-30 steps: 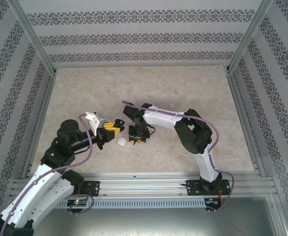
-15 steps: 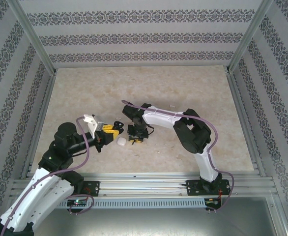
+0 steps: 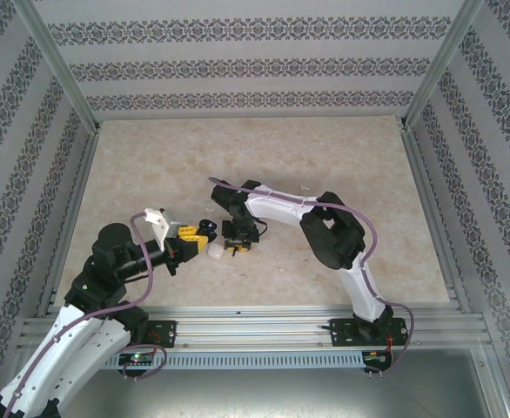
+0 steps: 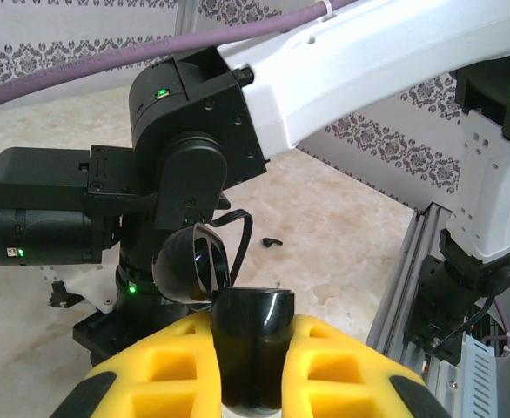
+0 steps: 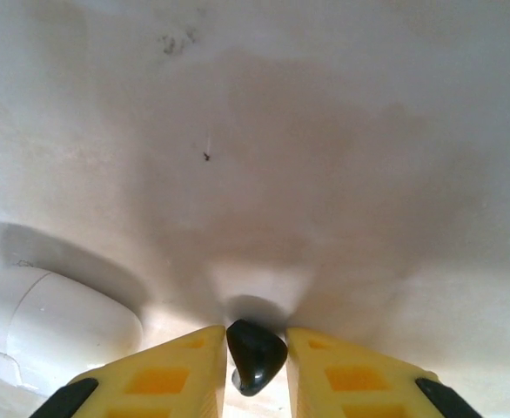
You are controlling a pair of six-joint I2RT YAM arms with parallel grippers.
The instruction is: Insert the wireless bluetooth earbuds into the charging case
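Note:
My left gripper [image 4: 255,353] is shut on a glossy black case [image 4: 255,335] held upright, its hinged lid [image 4: 188,266] flipped open to the left. In the top view this left gripper [image 3: 194,233] sits just left of the right gripper [image 3: 233,246]. A white pebble-shaped charging case [image 3: 214,251] lies shut on the table between them, and it is at the lower left of the right wrist view [image 5: 50,326]. My right gripper [image 5: 255,357] points down close to the table, part open around a black earbud [image 5: 255,350]. A second black earbud [image 4: 272,241] lies loose on the table.
The right arm's black wrist and white forearm [image 4: 368,70] loom directly in front of the left gripper. The marble-patterned tabletop [image 3: 264,148] is walled by patterned panels. An aluminium rail [image 3: 264,326] runs along the near edge, and a small white speck [image 3: 305,186] lies beyond the right arm.
The left arm has shifted slightly toward the near edge, carrying the black case with it. The right gripper has shifted slightly left.

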